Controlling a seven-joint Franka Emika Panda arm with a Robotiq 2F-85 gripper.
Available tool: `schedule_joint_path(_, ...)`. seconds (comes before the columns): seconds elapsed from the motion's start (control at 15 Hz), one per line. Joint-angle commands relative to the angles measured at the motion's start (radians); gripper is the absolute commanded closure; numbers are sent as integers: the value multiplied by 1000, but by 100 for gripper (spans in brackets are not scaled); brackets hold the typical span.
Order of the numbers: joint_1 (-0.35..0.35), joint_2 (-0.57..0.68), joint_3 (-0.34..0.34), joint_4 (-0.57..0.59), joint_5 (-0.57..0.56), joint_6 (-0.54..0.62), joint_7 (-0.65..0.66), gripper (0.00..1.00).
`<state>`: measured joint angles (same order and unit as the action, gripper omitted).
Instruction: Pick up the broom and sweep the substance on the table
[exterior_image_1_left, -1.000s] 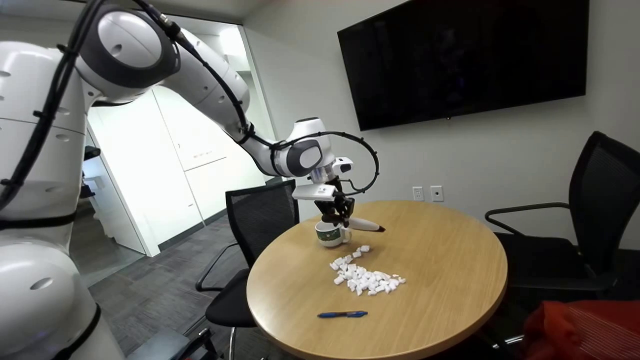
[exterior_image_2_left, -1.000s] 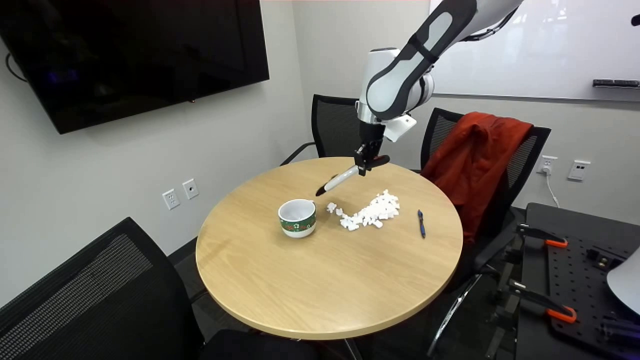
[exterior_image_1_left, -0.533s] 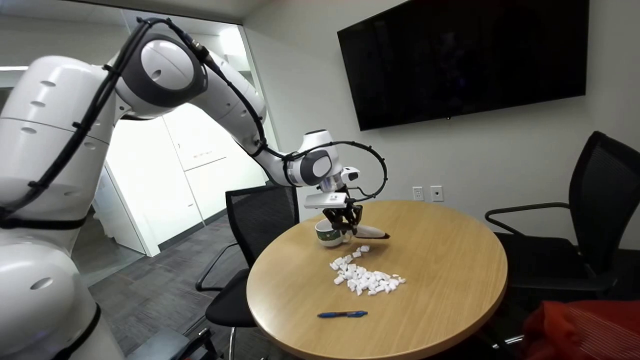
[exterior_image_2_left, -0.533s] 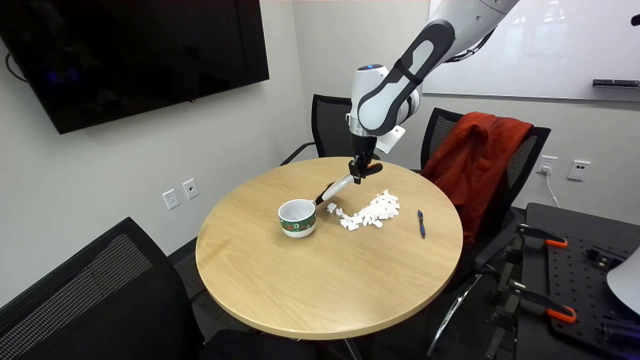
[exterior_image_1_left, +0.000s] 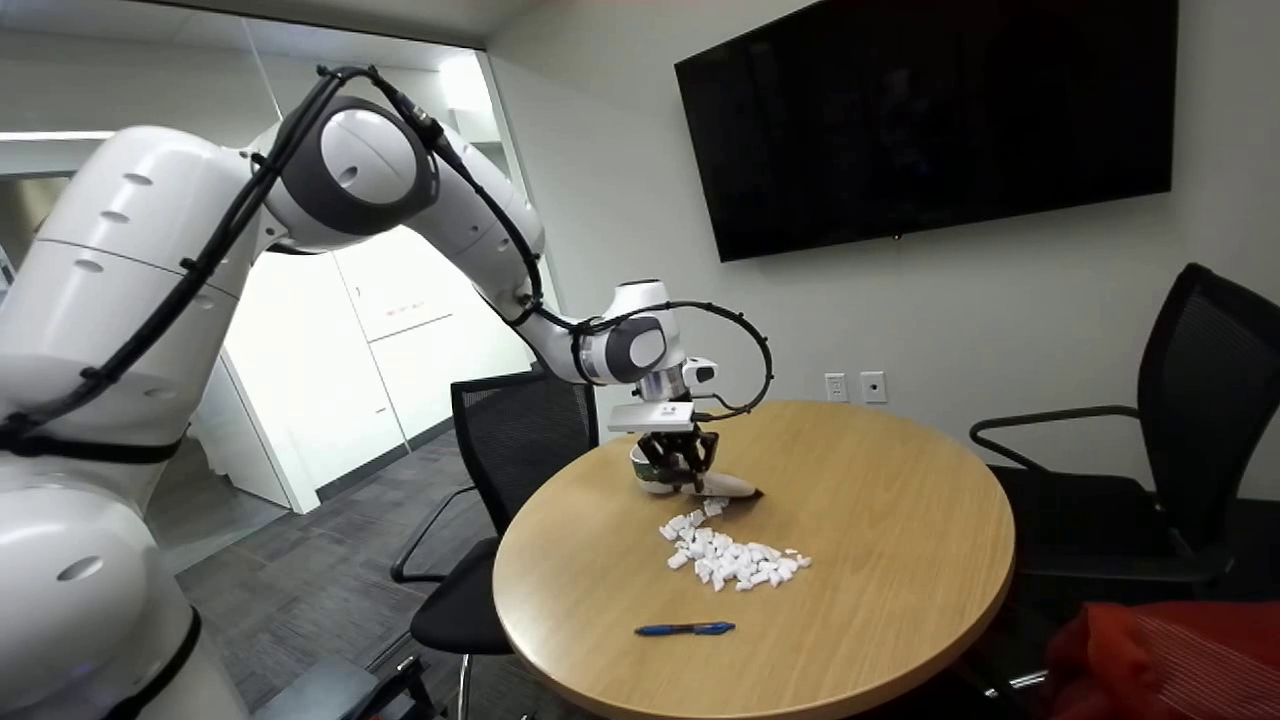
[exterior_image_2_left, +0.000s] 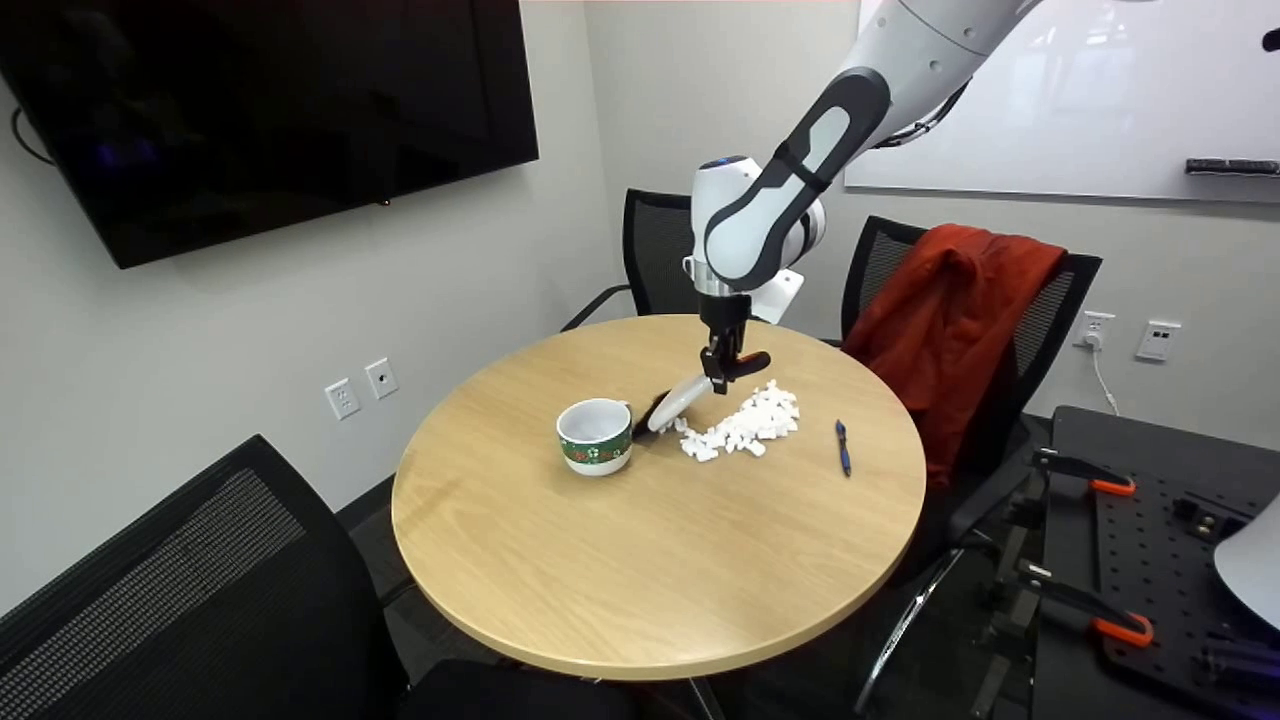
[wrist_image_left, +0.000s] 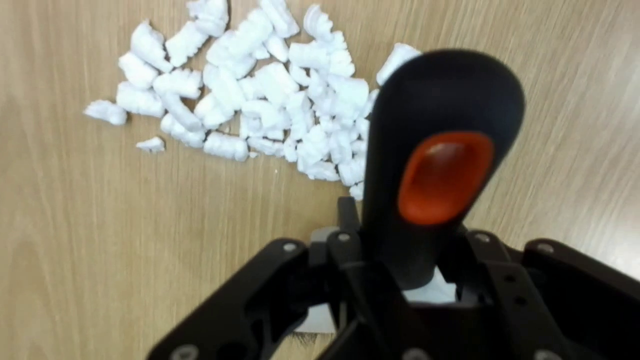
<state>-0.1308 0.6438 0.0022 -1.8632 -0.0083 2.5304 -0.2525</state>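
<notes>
In an exterior view I see the gripper (exterior_image_1_left: 685, 480) clamped on the hand broom (exterior_image_1_left: 727, 486), white foam pieces (exterior_image_1_left: 735, 562) on the table (exterior_image_1_left: 880, 540) nearer me. In an exterior view the broom head (exterior_image_2_left: 680, 403) slants just beside the mug (exterior_image_2_left: 595, 450), at the pieces' thin end. In the wrist view most pieces lie up-left of the fingers (wrist_image_left: 349, 220), toward the handle (wrist_image_left: 450, 85); the sweep likely goes there.

It is an office meeting room. Mesh chairs (exterior_image_2_left: 230, 570) surround the round table (exterior_image_2_left: 560, 570). The walls (exterior_image_1_left: 610, 150) bear a screen (exterior_image_1_left: 940, 120) and whiteboard (exterior_image_2_left: 1090, 100).
</notes>
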Motion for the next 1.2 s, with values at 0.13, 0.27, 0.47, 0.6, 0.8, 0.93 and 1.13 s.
schedule_joint_path(0.13,5,-90,9,-65,-5,-203,7,87)
schedule_joint_path(0.27,13,-114,2,-76,-5,-300,27,87)
schedule_joint_path(0.47,28,-158,-11,-104,-11,-404,63,87)
schedule_joint_path(0.6,30,-186,-14,-119,-11,-441,68,87)
schedule_joint_path(0.8,30,-240,-14,-179,-2,-321,87,87)
schedule_joint_path(0.93,29,-278,-15,-228,1,-186,101,87)
schedule_joint_path(1.13,18,-311,-12,-278,28,1,112,87)
